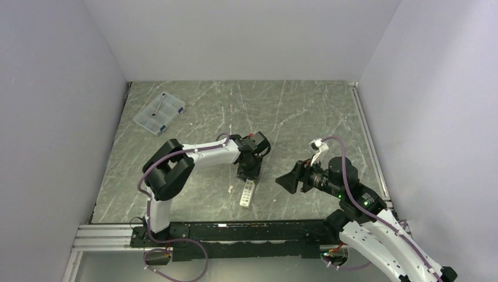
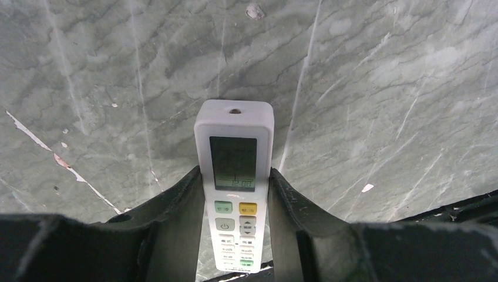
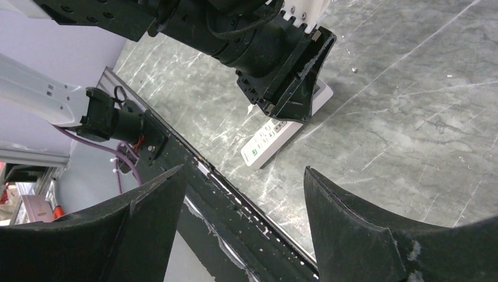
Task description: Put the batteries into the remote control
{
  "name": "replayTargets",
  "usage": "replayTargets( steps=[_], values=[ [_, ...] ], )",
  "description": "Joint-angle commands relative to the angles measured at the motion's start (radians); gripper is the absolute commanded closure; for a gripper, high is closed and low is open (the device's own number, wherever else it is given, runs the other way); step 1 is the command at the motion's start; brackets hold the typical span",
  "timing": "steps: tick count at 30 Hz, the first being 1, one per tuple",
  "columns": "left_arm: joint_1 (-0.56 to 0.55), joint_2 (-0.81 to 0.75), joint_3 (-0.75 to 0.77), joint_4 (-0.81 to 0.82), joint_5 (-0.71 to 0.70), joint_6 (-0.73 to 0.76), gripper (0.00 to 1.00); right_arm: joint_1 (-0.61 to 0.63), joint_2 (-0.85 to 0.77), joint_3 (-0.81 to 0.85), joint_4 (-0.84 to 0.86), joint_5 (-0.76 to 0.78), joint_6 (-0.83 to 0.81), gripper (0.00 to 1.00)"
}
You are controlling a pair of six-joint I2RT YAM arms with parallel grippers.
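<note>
The left tool (image 2: 235, 182) is clamped on the sides of the white remote control (image 2: 234, 126), which lies face up on the marbled counter (image 2: 382, 88). Its display digits and button labels are too small to read. To the remote's right, the right tool (image 3: 244, 171) hangs with its fingers apart.

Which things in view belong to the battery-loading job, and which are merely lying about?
Job: slim white rectangular plastic remote control, gripped by the left claw; open right claw nearby. Batteries: cannot be made out.
Lying about: clear plastic compartment box, far left on the grey marble table.
</note>
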State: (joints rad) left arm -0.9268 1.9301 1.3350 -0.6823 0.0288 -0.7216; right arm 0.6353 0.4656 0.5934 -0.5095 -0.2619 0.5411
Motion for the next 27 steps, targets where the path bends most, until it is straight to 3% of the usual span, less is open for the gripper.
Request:
replayTargets(
  steps=[1, 5, 9, 17, 18, 19, 20, 27],
  values=[
    [-0.01, 0.009, 0.049, -0.03, -0.026, 0.012, 0.65, -0.002, -0.009, 0.002, 0.013, 0.008, -0.019, 0.24],
    [-0.012, -0.001, 0.058, -0.037, -0.026, 0.014, 0.58, -0.002, -0.006, 0.009, 0.001, 0.022, -0.022, 0.24],
    [-0.017, -0.015, 0.06, -0.034, -0.026, 0.012, 0.42, -0.002, 0.0, 0.019, -0.018, 0.062, -0.024, 0.24],
    [-0.021, -0.066, 0.062, -0.017, -0.009, 0.016, 0.28, -0.002, 0.017, 0.046, -0.035, 0.073, -0.032, 0.24],
    [-0.021, -0.078, 0.061, -0.014, -0.007, 0.019, 0.24, -0.002, 0.02, 0.05, -0.038, 0.075, -0.033, 0.23],
    [-0.022, -0.09, 0.059, -0.007, -0.004, 0.026, 0.05, -0.003, 0.021, 0.055, -0.04, 0.079, -0.035, 0.23],
    [-0.023, -0.104, 0.055, -0.002, -0.003, 0.031, 0.01, -0.002, 0.021, 0.058, -0.044, 0.085, -0.036, 0.23],
    [-0.024, -0.225, 0.043, -0.011, -0.026, 0.059, 0.01, -0.002, 0.02, 0.073, -0.076, 0.155, -0.047, 0.23]
  ],
)
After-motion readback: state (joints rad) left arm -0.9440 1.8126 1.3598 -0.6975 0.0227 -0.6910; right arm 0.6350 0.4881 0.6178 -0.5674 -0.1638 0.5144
